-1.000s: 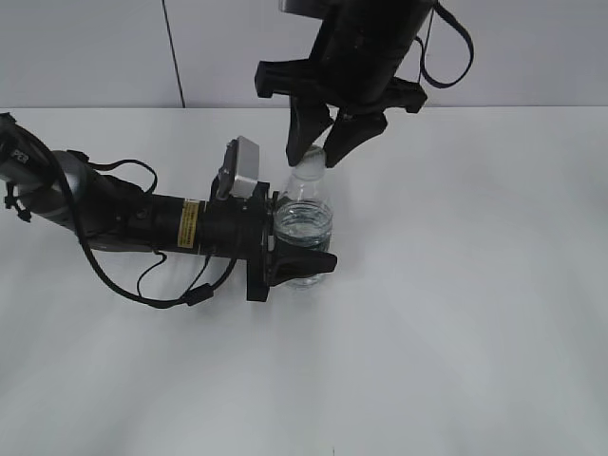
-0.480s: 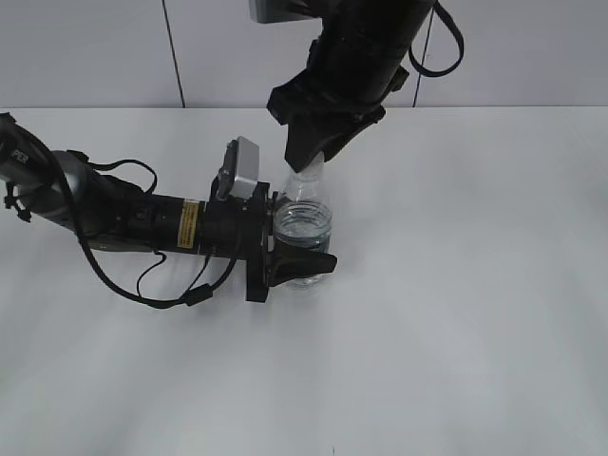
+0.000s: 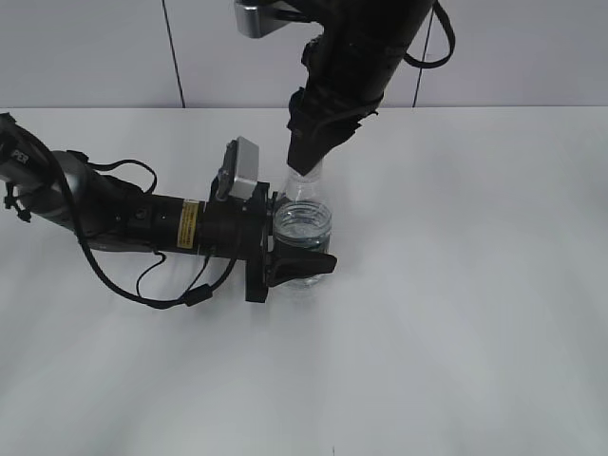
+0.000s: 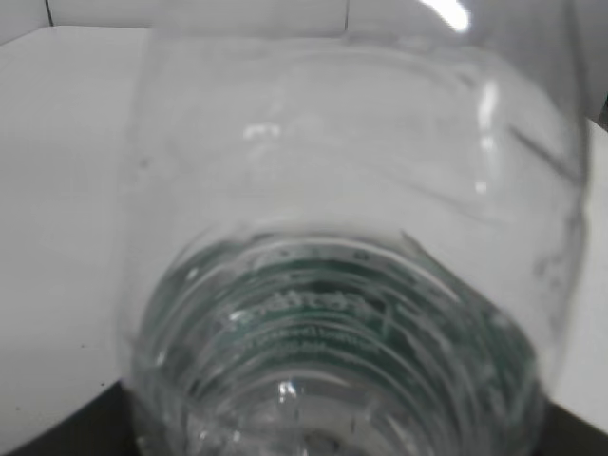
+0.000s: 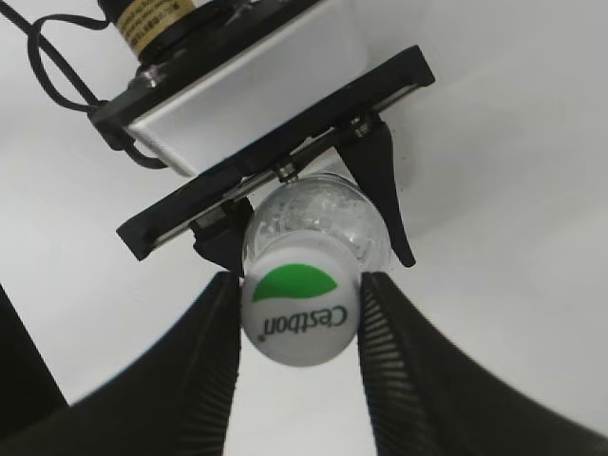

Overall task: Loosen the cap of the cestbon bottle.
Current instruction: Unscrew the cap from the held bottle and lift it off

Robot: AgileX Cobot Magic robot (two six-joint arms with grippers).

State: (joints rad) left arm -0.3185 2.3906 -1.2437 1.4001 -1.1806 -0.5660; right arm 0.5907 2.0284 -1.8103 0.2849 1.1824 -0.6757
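The clear cestbon bottle (image 3: pixel 302 228) stands upright on the white table, and my left gripper (image 3: pixel 296 255) is shut on its lower body from the left. Up close in the left wrist view the bottle (image 4: pixel 351 237) fills the frame, its green label showing through the plastic. From above, my right gripper (image 3: pixel 309 161) comes down over the bottle's top and hides the cap in the exterior view. The right wrist view shows the white cap (image 5: pixel 298 312) with its green logo clamped between the two ribbed fingers (image 5: pixel 385 342) of my right gripper (image 5: pixel 296 313).
The white table (image 3: pixel 475 285) stretches round the bottle on all sides. A grey wall with a dark vertical seam (image 3: pixel 173 52) stands behind it. My left arm (image 3: pixel 114 214) lies low across the table's left side with loose cables.
My right gripper has rotated about the bottle's top, its fingers turning from spread side by side to nearly edge-on, while staying on the cap. The left gripper and bottle have stayed put.
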